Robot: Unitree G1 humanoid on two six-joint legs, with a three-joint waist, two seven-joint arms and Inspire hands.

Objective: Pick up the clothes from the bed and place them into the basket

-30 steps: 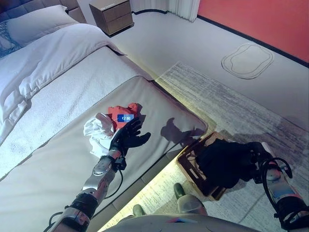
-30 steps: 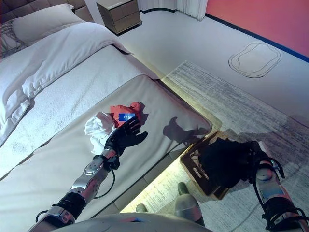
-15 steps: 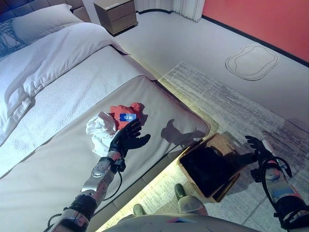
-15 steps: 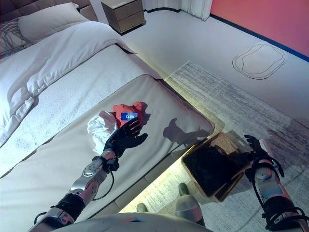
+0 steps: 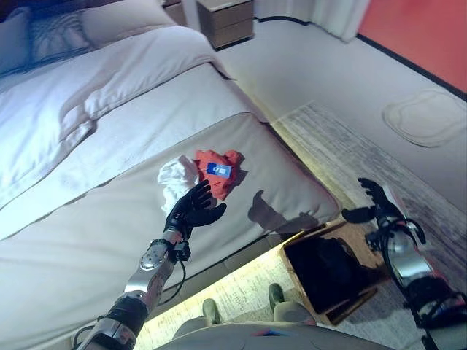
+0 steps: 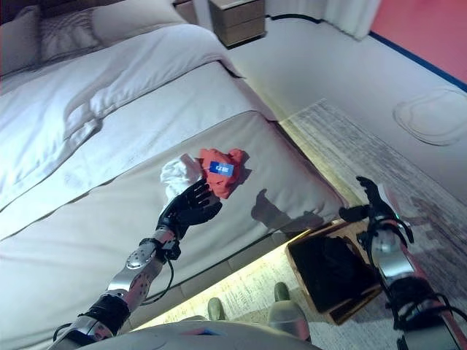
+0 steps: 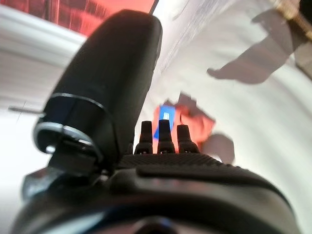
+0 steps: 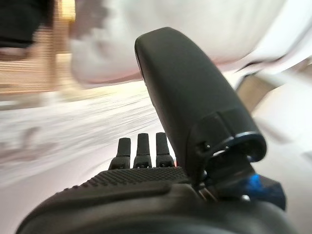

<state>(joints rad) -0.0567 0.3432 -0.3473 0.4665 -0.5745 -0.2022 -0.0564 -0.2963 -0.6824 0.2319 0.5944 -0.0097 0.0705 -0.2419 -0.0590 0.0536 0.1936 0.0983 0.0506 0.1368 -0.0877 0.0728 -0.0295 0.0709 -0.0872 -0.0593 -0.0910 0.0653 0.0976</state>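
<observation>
At about 5 o'clock, nearest to the robot, the basket (image 5: 332,281) stands on the floor beside the bed, and a dark garment (image 5: 330,264) lies inside it. Above the basket's far right corner, at about 3 o'clock, the right hand (image 5: 373,196) hangs in the air with its fingers spread and holds nothing. At about 8 o'clock the left hand (image 5: 193,210) is over the grey cover of the bed (image 5: 87,240), with straight, slightly spread fingers and an empty palm; it is well above the cover and does not touch it. Just beyond its fingertips, towards 12 o'clock, lie the clothes on the bed: a white cloth (image 5: 175,175) at 11 o'clock of the hand, and touching it on the right a red cloth (image 5: 217,169) with a small blue label (image 5: 218,170). Farther away the white duvet (image 5: 95,109) covers the bed, and a nightstand (image 5: 228,20) stands at the far end.
</observation>
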